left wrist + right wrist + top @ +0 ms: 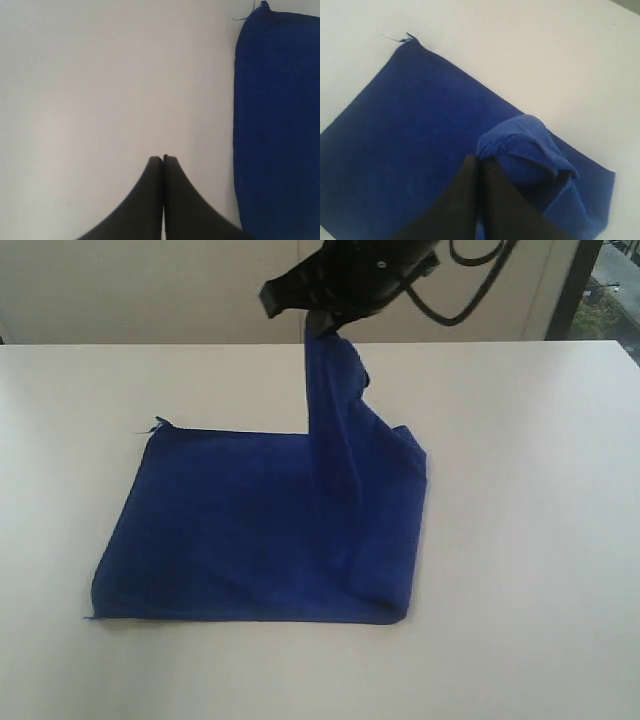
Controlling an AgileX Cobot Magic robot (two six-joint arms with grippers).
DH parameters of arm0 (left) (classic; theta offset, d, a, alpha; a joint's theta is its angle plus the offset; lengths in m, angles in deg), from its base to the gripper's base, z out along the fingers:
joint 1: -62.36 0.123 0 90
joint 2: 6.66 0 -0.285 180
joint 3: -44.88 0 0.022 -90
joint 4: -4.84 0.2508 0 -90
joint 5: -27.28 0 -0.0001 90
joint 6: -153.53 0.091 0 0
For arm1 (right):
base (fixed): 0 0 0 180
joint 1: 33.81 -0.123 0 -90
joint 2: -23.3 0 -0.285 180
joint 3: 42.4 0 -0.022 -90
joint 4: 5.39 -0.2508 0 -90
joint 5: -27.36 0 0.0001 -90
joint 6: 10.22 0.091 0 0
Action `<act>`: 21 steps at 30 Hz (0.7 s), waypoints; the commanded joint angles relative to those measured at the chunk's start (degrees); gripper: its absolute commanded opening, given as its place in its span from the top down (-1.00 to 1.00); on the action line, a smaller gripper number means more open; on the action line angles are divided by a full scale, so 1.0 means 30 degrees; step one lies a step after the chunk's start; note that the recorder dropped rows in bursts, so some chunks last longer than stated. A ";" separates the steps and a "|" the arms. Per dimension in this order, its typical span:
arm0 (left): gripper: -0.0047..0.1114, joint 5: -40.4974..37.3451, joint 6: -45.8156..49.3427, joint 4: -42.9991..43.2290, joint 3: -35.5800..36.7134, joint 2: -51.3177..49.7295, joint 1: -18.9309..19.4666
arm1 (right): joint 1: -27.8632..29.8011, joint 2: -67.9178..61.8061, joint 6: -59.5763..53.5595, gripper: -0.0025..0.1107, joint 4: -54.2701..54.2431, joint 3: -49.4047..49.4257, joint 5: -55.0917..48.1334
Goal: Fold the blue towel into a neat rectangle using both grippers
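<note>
- right gripper [318, 328]: jaws clamped on one corner of the blue towel [250, 530]. The wrist view shows the hem bunched right at the fingertips [470, 167], so the bite is small.
- below that gripper: the pinched corner hangs as a narrow, twisted column of cloth. The rest of the towel lies flat on the table [520, 540], spreading away from the gripper toward the corner with the loose thread [150, 428].
- left gripper [163, 158]: jaws pressed together with nothing between them, over bare table. The towel's edge is just beside it, not touching.
- my read: mid-fold, one corner is up and not yet carried across.
- risk 1: the thin pinch on soft microfibre could slip out if the pull goes sideways, and the corner would drop in a heap.
- risk 2: only one corner is carried, so the neighbouring corner lags. The fold line would run diagonal and the result wouldn't be a rectangle.
- risk 3: the hanging part is twisted, so laying it down as it is would leave a wrinkle under the top layer.
- risk 4: the tabletop looks smooth, so a low drag could pull the flat part along with it.
</note>
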 commanded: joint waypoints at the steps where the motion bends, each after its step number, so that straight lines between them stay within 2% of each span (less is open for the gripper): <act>1: 0.92 -0.0197 0.0014 -0.0265 0.0114 0.0216 0.0071 | -0.1541 -0.1738 -0.0274 0.96 -0.0440 -0.2090 0.0031; 8: 0.92 -0.0197 0.0014 -0.0265 0.0114 0.0216 0.0071 | -0.3617 -0.5570 -0.0727 0.96 -0.3009 -0.4349 0.1723; 12: 0.92 -0.0197 0.0014 -0.0265 0.0114 0.0216 0.0071 | -0.4851 -0.8326 -0.0727 0.96 -0.3271 -0.5424 0.2711; 21: 0.92 -0.0197 0.0014 -0.0265 0.0114 0.0216 0.0071 | -0.5671 -1.1005 -0.0727 0.93 -0.3444 -0.6191 0.3553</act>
